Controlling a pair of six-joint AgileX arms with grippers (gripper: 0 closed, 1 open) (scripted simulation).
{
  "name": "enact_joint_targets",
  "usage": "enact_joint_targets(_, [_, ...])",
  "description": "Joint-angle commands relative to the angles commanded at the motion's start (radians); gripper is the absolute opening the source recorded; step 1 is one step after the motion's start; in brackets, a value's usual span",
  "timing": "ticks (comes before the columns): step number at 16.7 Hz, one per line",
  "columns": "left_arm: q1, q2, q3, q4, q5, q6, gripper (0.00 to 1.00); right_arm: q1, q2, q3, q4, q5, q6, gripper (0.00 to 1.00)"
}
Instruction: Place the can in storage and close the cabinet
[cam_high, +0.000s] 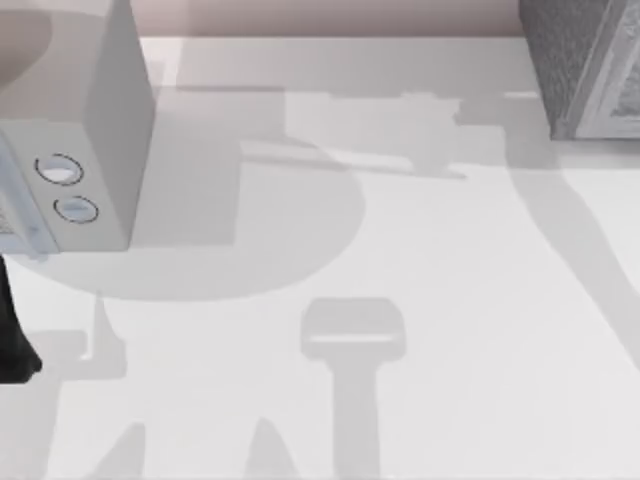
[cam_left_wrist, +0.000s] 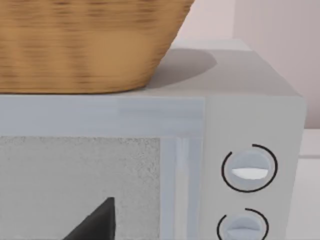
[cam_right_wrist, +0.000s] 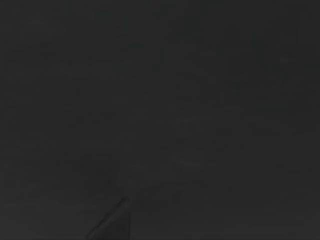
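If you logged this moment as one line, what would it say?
left gripper: facing microwave door | basket: on top of microwave | right wrist view: dark | table: white

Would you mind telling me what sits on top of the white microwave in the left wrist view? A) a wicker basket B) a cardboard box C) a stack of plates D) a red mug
A: a woven wicker basket rests on the flat top of the microwave, above its window and two round dials.
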Motion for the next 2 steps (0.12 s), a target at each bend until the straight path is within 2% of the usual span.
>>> enact_joint_targets(2, [0.000, 0.000, 0.000, 0.000, 0.000, 0.000, 1.00, -0.004, 0.008, 0.005, 0.002, -0.004, 0.000, 1.00])
